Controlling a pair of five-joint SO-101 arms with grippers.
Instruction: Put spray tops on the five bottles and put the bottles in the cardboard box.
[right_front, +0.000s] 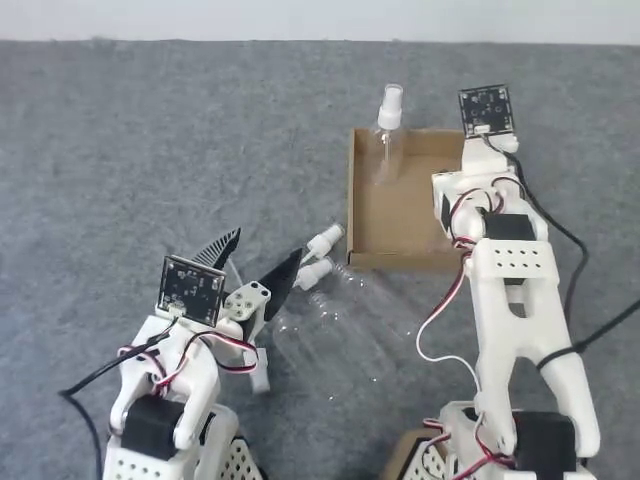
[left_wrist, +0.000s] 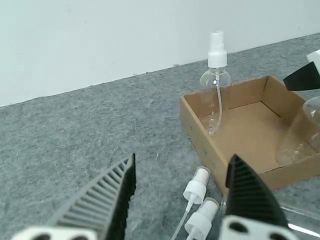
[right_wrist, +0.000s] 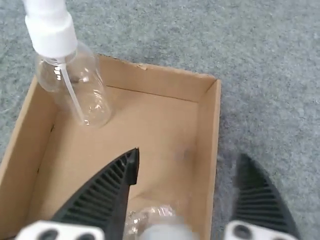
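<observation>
Nearest, the left gripper hangs over the grey carpet short of the cardboard box, on the side of the box's left near corner. Its two black fingers are spread wide with nothing between them. Just beyond its fingertips, two loose white spray tops lie on the carpet by the box's near left corner. The nearer top lies close to the gripper's inner finger; the farther top rests almost at the box's near corner. Clear bottles lie outside the near wall.

The right gripper is poised above the box's right side, jaws apart, one finger over the box floor and the other past the side wall. A clear bottle sits inside the box under it, not clamped.

Farthest, an upright bottle with a spray top stands in the box's far left corner.
</observation>
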